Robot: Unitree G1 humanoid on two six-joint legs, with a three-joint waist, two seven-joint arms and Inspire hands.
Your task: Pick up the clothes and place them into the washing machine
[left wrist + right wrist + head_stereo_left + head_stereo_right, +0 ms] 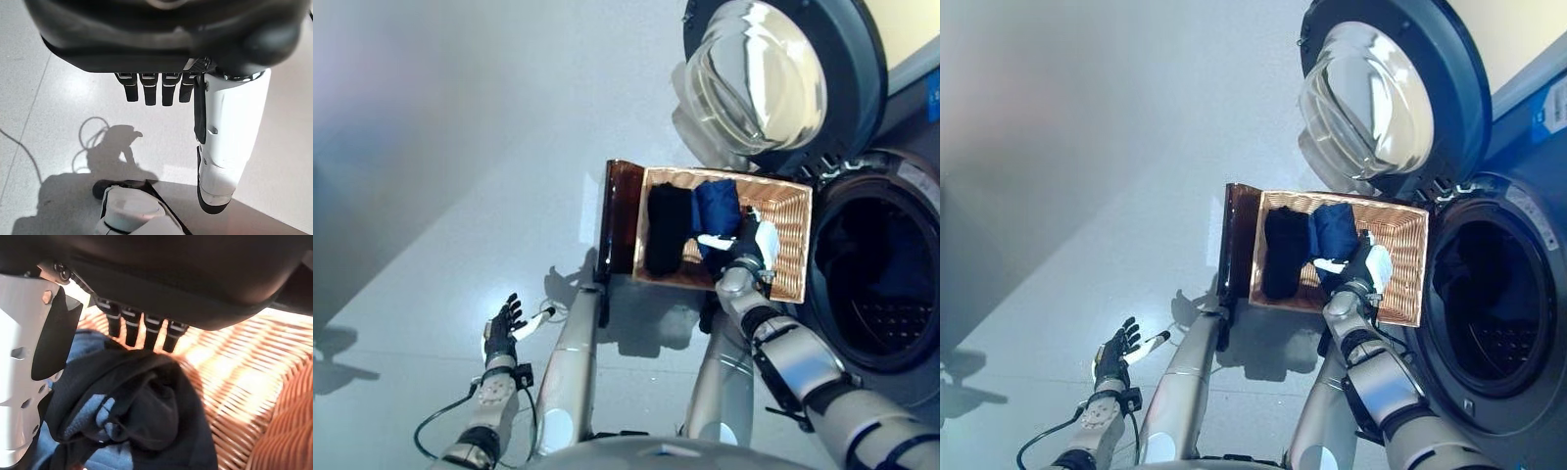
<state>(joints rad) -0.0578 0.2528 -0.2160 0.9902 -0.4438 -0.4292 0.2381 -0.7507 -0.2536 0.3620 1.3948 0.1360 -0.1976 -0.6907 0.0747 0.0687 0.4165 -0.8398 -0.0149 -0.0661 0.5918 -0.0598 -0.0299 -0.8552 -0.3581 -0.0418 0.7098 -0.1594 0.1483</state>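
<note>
A wicker basket stands on a dark brown stand before the washing machine's open drum. Inside lie a black garment on its left and a dark blue garment in the middle. My right hand is down in the basket, on the near end of the blue garment. In the right wrist view the hand presses into bunched dark blue cloth, with wicker beside it. My left hand hangs open over the bare floor at the lower left, holding nothing.
The machine's round glass door stands swung open above the basket. The dark brown stand shows beyond the basket's left side. Grey floor stretches to the left.
</note>
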